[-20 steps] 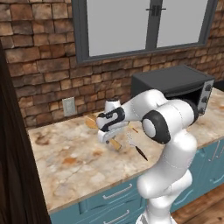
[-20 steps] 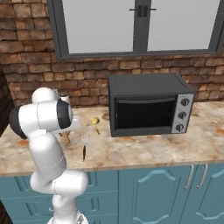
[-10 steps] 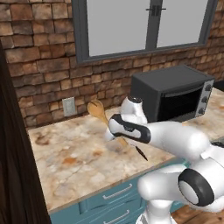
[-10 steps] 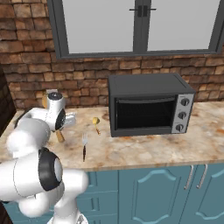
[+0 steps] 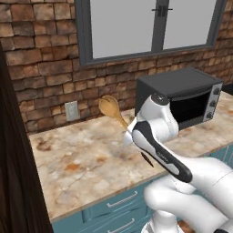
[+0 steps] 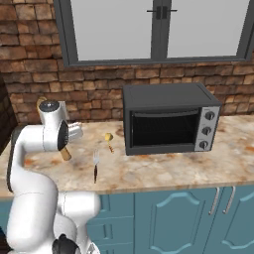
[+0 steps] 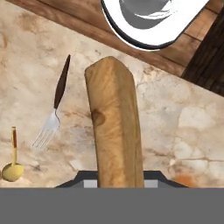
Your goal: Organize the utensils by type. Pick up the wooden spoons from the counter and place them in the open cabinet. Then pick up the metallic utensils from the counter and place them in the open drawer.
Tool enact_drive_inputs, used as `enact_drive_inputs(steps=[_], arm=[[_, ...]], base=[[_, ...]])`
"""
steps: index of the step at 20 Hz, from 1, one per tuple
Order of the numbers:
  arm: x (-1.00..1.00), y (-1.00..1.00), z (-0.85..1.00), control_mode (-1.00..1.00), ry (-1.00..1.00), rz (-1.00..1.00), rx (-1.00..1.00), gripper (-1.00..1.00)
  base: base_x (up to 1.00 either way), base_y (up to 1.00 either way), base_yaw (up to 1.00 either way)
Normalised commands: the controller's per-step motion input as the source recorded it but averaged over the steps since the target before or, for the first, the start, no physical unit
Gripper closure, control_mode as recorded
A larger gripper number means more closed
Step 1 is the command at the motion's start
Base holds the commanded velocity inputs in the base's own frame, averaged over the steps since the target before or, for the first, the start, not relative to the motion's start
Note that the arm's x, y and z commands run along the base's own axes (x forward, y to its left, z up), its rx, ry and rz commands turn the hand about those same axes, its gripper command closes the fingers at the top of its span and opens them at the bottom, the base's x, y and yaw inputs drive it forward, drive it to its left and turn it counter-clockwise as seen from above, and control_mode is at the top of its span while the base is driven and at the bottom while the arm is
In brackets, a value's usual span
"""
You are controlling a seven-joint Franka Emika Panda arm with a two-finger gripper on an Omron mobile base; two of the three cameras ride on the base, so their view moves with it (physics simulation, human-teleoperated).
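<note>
A brick wall in reds and browns runs behind the worktop, which is beige marbled stone with rust patches. Set into the brick is a grey-framed window with pale, blank panes. A white wall socket sits low on the bricks. A dark toaster oven with three knobs stands on the stone near the wall. Teal cupboard doors with metal handles lie below. Light is even and soft.

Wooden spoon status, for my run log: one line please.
gripper: shut on wooden spoon | spoon: lifted above counter | fork, gold spoon: on counter
</note>
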Motion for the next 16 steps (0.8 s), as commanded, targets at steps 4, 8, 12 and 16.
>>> enact_drive_inputs(steps=[4, 8, 12, 16], arm=[[-0.55, -0.43, 0.60, -1.00, 0.00, -0.01, -0.05, 1.00], [-0.60, -0.47, -0.01, -1.00, 0.00, 0.00, 0.00, 1.00], [-0.54, -0.57, -0.15, -1.00, -0.03, 0.00, 0.00, 1.00], [-0.41, -0.51, -0.14, -1.00, -0.05, 0.00, 0.00, 1.00]], base=[[0.00, 0.00, 0.00], [0.00, 0.00, 0.00], [0.00, 0.00, 0.00], [0.00, 0.00, 0.00]])
